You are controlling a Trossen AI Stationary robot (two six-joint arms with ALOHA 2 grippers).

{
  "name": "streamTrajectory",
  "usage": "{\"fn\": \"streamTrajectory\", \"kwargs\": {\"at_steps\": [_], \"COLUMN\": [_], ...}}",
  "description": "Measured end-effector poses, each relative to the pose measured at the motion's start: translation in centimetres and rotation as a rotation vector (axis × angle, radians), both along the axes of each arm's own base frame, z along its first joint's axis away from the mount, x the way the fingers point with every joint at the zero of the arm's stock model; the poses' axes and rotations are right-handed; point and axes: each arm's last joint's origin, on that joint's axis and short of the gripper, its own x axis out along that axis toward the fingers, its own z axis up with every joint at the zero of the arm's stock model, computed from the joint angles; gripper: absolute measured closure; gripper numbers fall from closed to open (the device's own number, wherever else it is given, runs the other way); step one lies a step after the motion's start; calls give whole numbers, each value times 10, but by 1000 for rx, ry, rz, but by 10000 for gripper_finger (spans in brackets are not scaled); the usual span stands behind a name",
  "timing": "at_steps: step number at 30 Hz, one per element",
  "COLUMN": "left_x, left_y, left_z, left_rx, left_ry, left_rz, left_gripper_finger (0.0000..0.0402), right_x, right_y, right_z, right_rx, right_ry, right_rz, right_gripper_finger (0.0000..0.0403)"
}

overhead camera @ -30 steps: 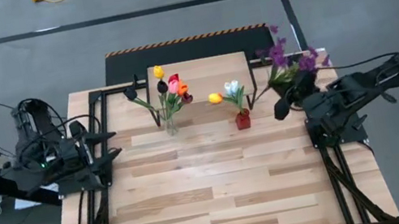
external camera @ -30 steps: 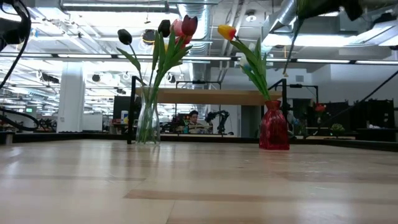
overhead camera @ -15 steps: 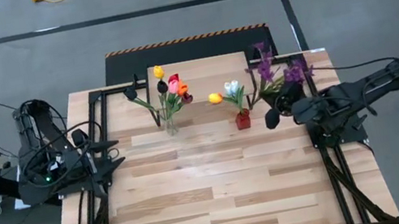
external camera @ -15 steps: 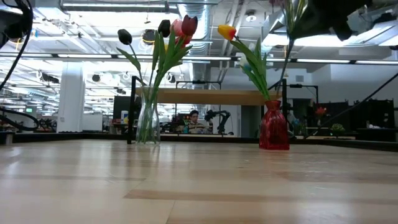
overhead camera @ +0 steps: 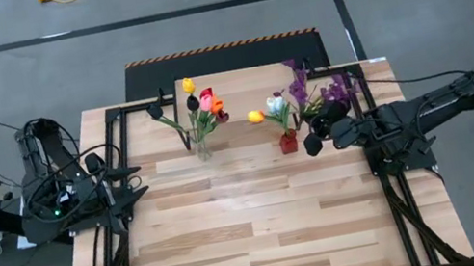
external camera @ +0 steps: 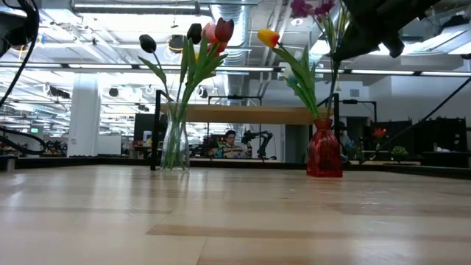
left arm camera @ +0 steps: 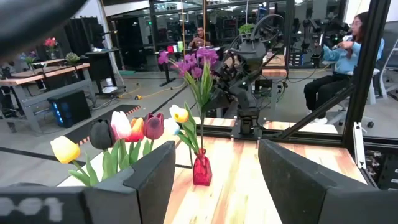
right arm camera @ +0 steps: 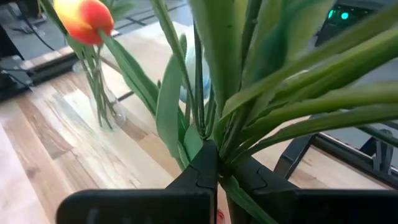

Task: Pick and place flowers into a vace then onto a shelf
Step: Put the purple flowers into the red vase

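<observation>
My right gripper (overhead camera: 313, 143) is shut on a sprig of purple blossoms (overhead camera: 316, 92), just right of the red vase (overhead camera: 289, 143). That vase stands on the table with a yellow and a white tulip (overhead camera: 268, 109) in it. A clear glass vase (overhead camera: 203, 148) of red, yellow, orange and dark tulips stands to its left. The light-wood shelf (overhead camera: 233, 83) is behind both, at the far edge. In the low view the sprig (external camera: 312, 8) rises above the red vase (external camera: 324, 151). My left gripper (left arm camera: 216, 152) is open, at the table's left edge. My right gripper pinches the sprig's bundled green stems (right arm camera: 219, 142) between its two fingers, low down where the leaves fan out. The fingers come roughly level from the table's right, across the stems. The sprig is upright and lifted clear; whether its lower end (external camera: 330, 103) is inside the vase mouth I cannot tell.
Black frame rails (overhead camera: 118, 124) run along the table's left, right and far sides. The near half of the plank tabletop (overhead camera: 255, 237) is bare wood. People sit at desks (left arm camera: 348, 50) in the room beyond the table.
My right gripper has moved toward the table's left, from near the right rail to beside the red vase. It has stayed shut and carried the purple sprig along, so the blossoms now stand close to the tulips in that vase.
</observation>
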Motion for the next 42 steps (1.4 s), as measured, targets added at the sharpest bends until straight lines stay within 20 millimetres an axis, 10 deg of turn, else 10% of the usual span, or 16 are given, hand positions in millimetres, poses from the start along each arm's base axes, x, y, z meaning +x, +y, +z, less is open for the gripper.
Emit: {"fn": "streamTrajectory", "kwargs": {"at_steps": [16,33,42], "left_x": [0,0,0], "left_y": [0,0,-1], "left_z": [0,0,0], "left_rx": [-3,-12,-24], "left_ry": [-1,1,0], "left_rz": [0,-16,-21], "left_gripper_finger": [180,180,180], "right_x": [6,10,7], "right_y": [0,-1,2], "right_z": [-5,-12,-17], "right_rx": [25,91,104], "right_ry": [36,104,215], "right_rz": [28,135,245], "right_gripper_finger": [375,176,157]}}
